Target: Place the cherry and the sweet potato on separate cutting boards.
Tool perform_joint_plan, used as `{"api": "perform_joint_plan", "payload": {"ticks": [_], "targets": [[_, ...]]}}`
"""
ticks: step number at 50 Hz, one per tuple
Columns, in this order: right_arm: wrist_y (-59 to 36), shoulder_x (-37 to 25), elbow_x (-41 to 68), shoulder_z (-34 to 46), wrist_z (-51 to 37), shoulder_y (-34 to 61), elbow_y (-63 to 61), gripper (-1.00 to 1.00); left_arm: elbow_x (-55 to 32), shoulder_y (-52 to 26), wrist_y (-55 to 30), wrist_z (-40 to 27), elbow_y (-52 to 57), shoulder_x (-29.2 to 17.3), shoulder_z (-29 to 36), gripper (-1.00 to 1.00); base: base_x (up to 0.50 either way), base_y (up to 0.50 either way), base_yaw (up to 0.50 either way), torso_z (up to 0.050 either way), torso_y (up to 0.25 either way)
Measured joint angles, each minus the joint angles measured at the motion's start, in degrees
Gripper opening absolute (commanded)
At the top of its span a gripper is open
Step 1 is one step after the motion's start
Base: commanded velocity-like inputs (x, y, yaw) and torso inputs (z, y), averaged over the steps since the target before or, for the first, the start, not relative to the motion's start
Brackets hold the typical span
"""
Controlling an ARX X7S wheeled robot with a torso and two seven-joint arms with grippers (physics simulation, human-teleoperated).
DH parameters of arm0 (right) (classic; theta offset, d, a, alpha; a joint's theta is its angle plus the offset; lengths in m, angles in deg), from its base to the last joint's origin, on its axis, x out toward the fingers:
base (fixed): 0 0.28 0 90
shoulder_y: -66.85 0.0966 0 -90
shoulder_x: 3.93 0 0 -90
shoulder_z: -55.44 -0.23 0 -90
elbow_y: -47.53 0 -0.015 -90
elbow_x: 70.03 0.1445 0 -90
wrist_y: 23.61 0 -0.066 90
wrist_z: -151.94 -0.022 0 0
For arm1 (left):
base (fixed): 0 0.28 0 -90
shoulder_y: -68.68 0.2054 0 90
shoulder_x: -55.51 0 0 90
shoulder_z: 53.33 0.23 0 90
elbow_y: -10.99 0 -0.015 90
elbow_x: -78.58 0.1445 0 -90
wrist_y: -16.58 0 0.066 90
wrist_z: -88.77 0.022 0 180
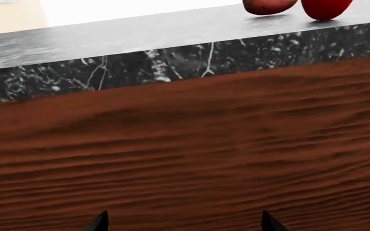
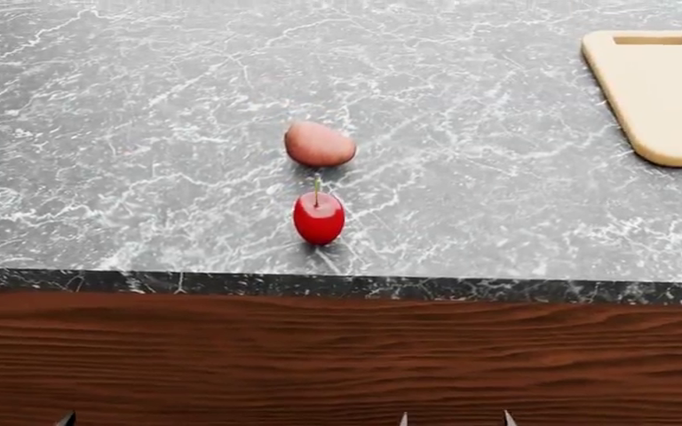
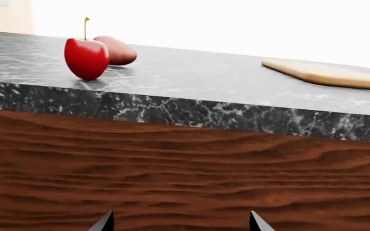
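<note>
Countertop (image 2: 139, 133): grey marble with white veining, running the full width of the head view. Its near edge is a dark marble lip above a reddish-brown wood-grain cabinet front (image 2: 341, 355). Wide bare stone lies left of the fruit, and a broad bare stretch lies between the fruit and the board.

Left gripper (image 1: 183, 222): below counter level, facing the cabinet front. Only two dark fingertips (image 1: 99, 222) show at the frame edge, set well apart, nothing between them, touching nothing. In the head view just one tip shows at the lower left.

Sweet potato (image 2: 319, 144): matte pinkish oval, lying on the counter near the middle, farther from the near edge than the cherry and just beside it, with a small gap between the two.

Cherry (image 2: 319, 218): glossy red, stem pointing up, standing on the counter close to the near edge, directly in front of the sweet potato.

Right gripper (image 3: 181, 222): also below counter level, facing the cabinet front. Two dark tips spread wide, holding nothing, in contact with nothing.

Cutting board (image 2: 667, 93): pale beige, rounded corners, slot at its far end, lying flat at the far right, well apart from both fruits, cut off by the frame's right edge. Nothing rests on it. Only this one board is in view.
</note>
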Motion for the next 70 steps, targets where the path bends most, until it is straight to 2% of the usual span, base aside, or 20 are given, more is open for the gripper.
{"api": "perform_joint_plan", "payload": {"ticks": [23,30,35,42,49,56,62,70], "targets": [[-1.3,-1.4,1.1,1.1,-2.1,0.2,-1.6,1.00,-1.2,0.0,-0.5,-1.6,1.1,-1.5,1.4,1.00,0.00,0.00,0.00,0.050,0.000],[-6.1,-2.5,1.7,0.6,-2.5,1.1,-7.0,1.00,-3.2,-0.2,-4.5,-1.3,6.1,-2.5,0.9,1.00,0.00,0.00,0.00,0.036,0.000],[-13.8,-4.2,3.5,-0.6,-1.9,3.5,-13.1,1.00,-5.6,-1.9,-11.6,-0.4,11.8,-3.8,0.9,1.00,0.00,0.00,0.00,0.000,0.000],[-28.0,-7.5,8.2,-4.3,-0.3,9.3,-23.0,1.00,-9.7,-7.6,-27.5,1.6,22.6,-7.6,0.7,1.00,0.00,0.00,0.00,0.000,0.000],[-43.4,-11.9,14.4,-9.5,1.8,17.9,-30.7,1.00,-17.7,-16.2,-47.4,3.5,35.1,-10.9,-5.1,1.00,0.00,0.00,0.00,0.000,0.000],[-55.1,-15.8,19.2,-14.8,3.4,24.2,-36.1,1.00,-23.4,-24.9,-62.8,4.7,42.5,-14.1,-11.3,1.00,0.06,0.00,0.00,0.000,0.000],[-61.7,-18.2,22.3,-18.4,4.7,27.0,-39.4,1.00,-27.1,-29.6,-71.9,5.2,46.9,-15.5,-14.8,1.00,0.32,0.00,0.00,0.000,0.000],[-66.8,-20.0,25.1,-21.3,5.9,28.8,-41.8,1.00,-30.1,-32.5,-78.1,5.3,50.1,-17.1,-17.4,1.00,0.34,0.00,0.00,0.000,0.000]]}}
